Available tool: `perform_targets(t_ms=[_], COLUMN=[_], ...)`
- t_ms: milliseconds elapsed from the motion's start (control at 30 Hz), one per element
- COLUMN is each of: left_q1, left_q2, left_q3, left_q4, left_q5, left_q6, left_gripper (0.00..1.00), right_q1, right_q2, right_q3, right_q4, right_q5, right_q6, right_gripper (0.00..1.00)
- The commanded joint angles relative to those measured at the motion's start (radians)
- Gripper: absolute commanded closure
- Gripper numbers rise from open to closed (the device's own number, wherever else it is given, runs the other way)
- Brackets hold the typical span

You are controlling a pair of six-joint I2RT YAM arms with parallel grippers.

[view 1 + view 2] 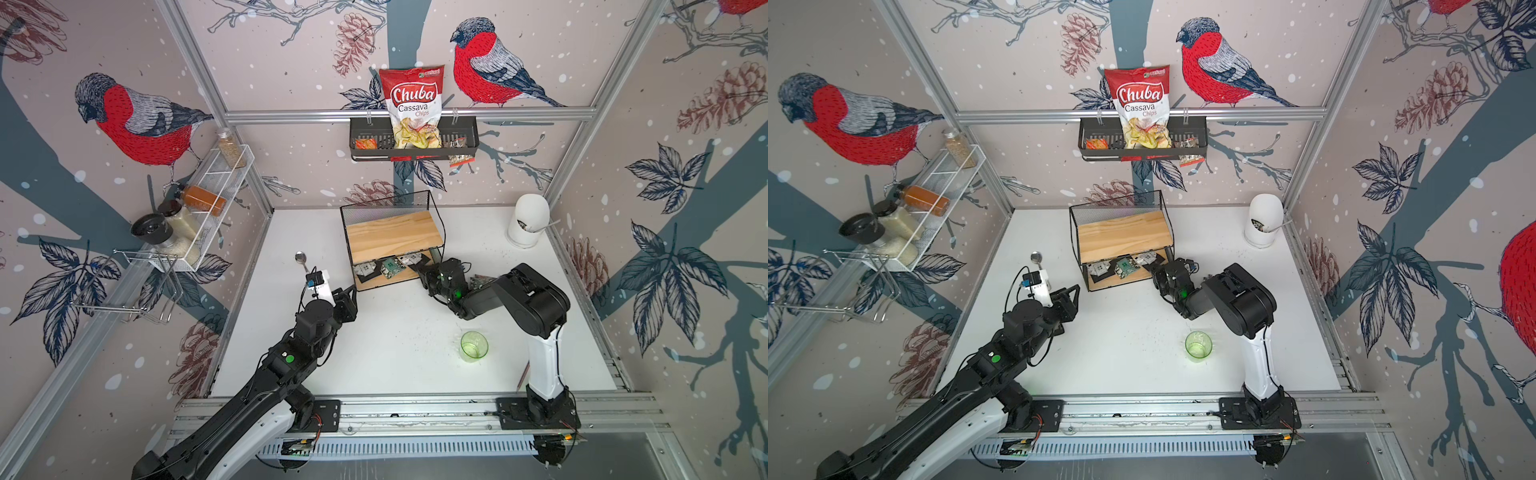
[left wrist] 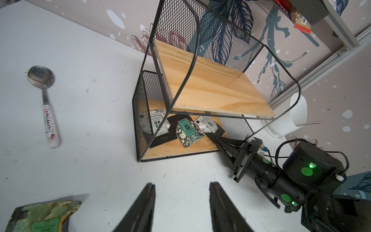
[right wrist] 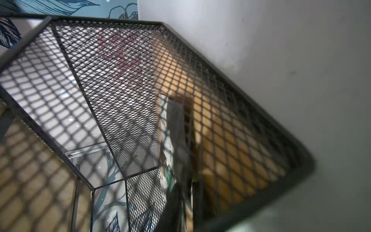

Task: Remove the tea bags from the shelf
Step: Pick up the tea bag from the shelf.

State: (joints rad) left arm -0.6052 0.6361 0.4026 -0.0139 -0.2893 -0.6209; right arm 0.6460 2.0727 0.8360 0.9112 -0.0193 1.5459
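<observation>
chip bag (image 1: 413,106): Chuba Cassava Chips | spoon (image 2: 48,112): HELLOKITTY | sachet (image 2: 158,124): WHITE TEA

shelf (image 2: 210,84) lower tier: open only at front, mesh on sides + back, top board caps it low. right gripper (image 2: 215,140) fills front-right corner. Table (image 1: 395,340) in front open; green cup (image 1: 474,344) near right arm.
</observation>
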Motion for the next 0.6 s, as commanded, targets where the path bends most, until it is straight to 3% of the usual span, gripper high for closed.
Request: perform_targets(t_ms=[0, 200, 567], left_q1=[0.002, 0.002, 0.003], left_q2=[-0.002, -0.007, 0.006], left_q3=[0.011, 0.014, 0.014], left_q4=[-0.011, -0.022, -0.014], left_q5=[-0.002, -0.002, 0.002], left_q6=[0.013, 0.016, 0.014], left_gripper=[0.52, 0.52, 0.53], right_q1=[-0.002, -0.004, 0.014], right_q2=[0.022, 0.033, -0.132], right_q3=[-0.002, -0.012, -0.086], right_q4=[-0.045, 0.01, -0.033], right_q5=[-0.011, -0.008, 0.033], right_q6=[0.02, 0.027, -0.008], right_gripper=[0.87, 1.0, 1.0])
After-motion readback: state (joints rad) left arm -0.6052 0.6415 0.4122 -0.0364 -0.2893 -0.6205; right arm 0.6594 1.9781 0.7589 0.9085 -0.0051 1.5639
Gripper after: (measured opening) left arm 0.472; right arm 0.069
